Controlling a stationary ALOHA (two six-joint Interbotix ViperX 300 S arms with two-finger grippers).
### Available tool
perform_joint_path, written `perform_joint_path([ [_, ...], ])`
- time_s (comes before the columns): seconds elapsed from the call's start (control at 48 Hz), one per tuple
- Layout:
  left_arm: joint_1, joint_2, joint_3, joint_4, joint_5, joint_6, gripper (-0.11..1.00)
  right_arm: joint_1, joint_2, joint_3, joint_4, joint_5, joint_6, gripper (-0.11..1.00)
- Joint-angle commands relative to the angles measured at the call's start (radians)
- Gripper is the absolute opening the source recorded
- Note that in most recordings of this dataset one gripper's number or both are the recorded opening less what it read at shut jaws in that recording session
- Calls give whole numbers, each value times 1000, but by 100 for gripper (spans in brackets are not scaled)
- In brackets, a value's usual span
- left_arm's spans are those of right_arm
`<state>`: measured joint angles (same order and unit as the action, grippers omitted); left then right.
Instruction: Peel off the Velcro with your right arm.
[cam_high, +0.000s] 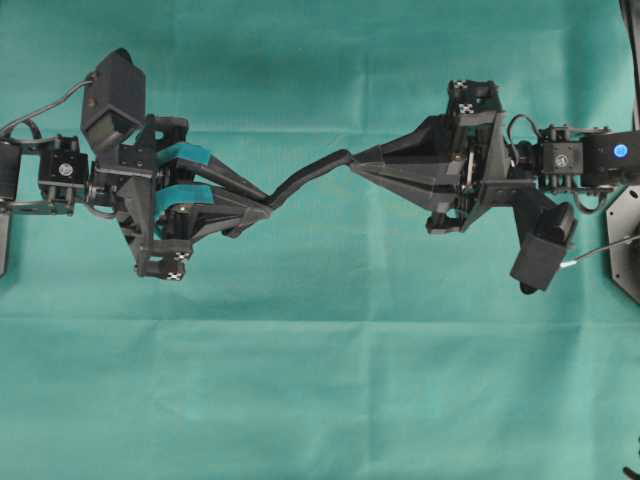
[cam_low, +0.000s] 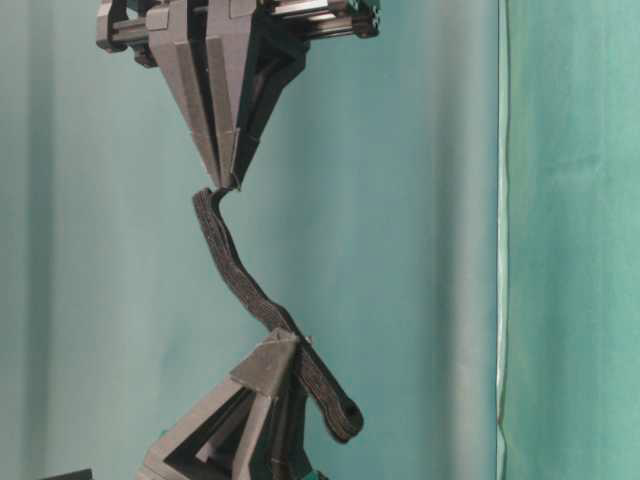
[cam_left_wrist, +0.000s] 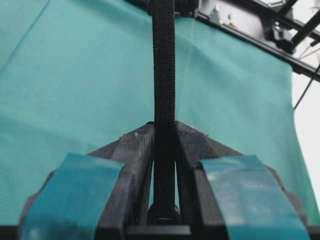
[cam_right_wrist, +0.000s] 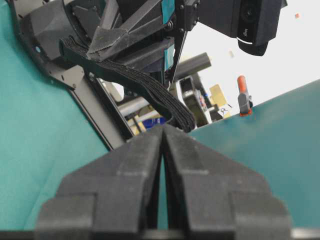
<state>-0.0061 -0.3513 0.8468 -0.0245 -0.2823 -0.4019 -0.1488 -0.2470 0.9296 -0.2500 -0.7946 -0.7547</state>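
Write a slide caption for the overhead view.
Both claws, left and right, shut on the black Velcro stretched between them above the teal cloth.

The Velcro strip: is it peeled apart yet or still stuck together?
Still together: the Velcro strip runs as one stacked band between the left gripper and right gripper.

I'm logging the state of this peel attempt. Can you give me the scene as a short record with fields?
surface: green cloth
Velcro: black strip stretched in the air between both grippers, wavy, not flat
left gripper: teal-taped fingers shut on the Velcro, strip running between them
right gripper: plain dark fingers shut on the Velcro's other end
peel state: layers look still joined along the span
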Motion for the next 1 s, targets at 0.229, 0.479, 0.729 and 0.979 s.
perform_joint_path([
  [0.229, 3, -17, -14, 0, -11, 3, 10, 2, 14, -17, 3, -9, 5, -9],
  [0.479, 3, -15, -14, 0, -11, 3, 10, 8, 20, -18, 3, -11, 5, -9],
  [0.729, 3, -15, -12, -2, -11, 3, 10, 8, 20, -18, 3, -11, 5, -9],
  [0.979, 3, -17, -9, 0, -11, 3, 10, 8, 11, -18, 3, -9, 5, -9],
])
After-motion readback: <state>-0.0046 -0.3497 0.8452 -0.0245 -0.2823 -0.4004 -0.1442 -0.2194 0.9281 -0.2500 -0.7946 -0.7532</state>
